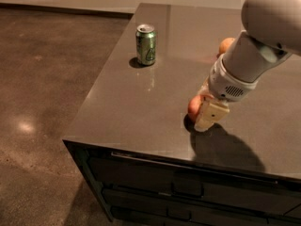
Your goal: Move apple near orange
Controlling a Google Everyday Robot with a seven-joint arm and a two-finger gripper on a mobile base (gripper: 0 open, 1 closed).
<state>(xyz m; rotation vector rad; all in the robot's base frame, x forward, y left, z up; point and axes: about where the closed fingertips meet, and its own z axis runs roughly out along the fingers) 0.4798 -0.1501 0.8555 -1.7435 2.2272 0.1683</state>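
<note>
The dark worktop (141,102) carries everything you need to watch. It sits on a cabinet whose drawers (188,187) face the camera. Your arm (263,36) reaches in from the upper right and slopes down towards the front edge, throwing a shadow on the surface beside it.

A green can (146,44) stands upright at the back left, well apart from both fruits and out of the likely path.

The apple (193,106) rests on the worktop near the front edge. Only its left side shows, because the claw (208,118) covers the rest. The claw is down at the apple, with its cream tip against the fruit's near side and reaching the surface. You cannot tell from this view whether it is closed on the apple or only set around it, since the far side of the grasp is hidden.

The orange (225,45) lies farther back, partly hidden behind the arm.

By my reading you are at the grasp step, and the carry has not begun. Next you need a firm hold on the apple and a slight lift off the surface. Then move it back along the worktop and set it just beside the orange without knocking it. Round fruit rolls easily, so release it low.
</note>
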